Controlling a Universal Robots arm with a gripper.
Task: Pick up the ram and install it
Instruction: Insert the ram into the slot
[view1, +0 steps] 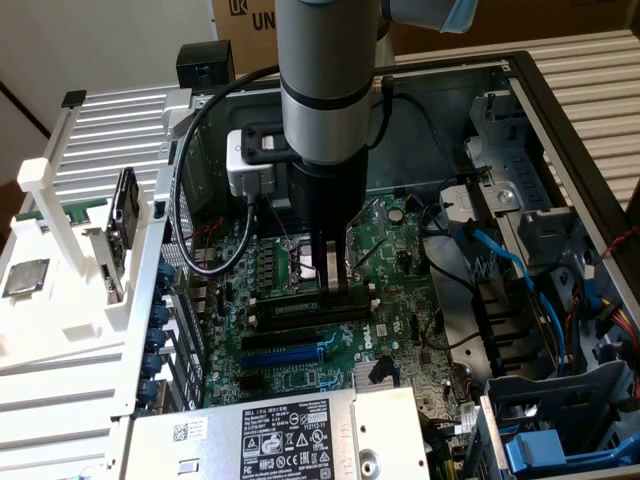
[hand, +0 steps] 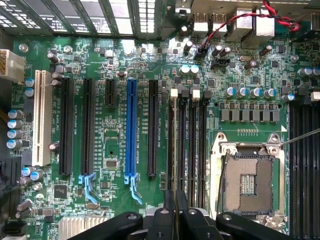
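My gripper (view1: 335, 284) hangs straight down inside the open computer case, over the motherboard (view1: 400, 250). In the wrist view its fingers (hand: 175, 195) stand almost together with a thin dark strip pinched between them, seen edge-on; I take this for the ram (hand: 174, 212). The strip lines up above the row of long black memory slots (hand: 192, 145) beside the CPU socket (hand: 248, 182). Those slots look unfilled, with their end clips (hand: 196, 93) showing. In the exterior view the fingertips sit just above the same slots (view1: 310, 312).
A long blue slot (hand: 131, 130) and black slots lie beside the memory slots. The power supply (view1: 290, 435) sits at the exterior view's bottom edge. Blue cables (view1: 500, 260) and drive bays fill the exterior view's right. A white rack (view1: 60, 300) stands outside on the left. A black cable (view1: 190, 200) loops by the arm.
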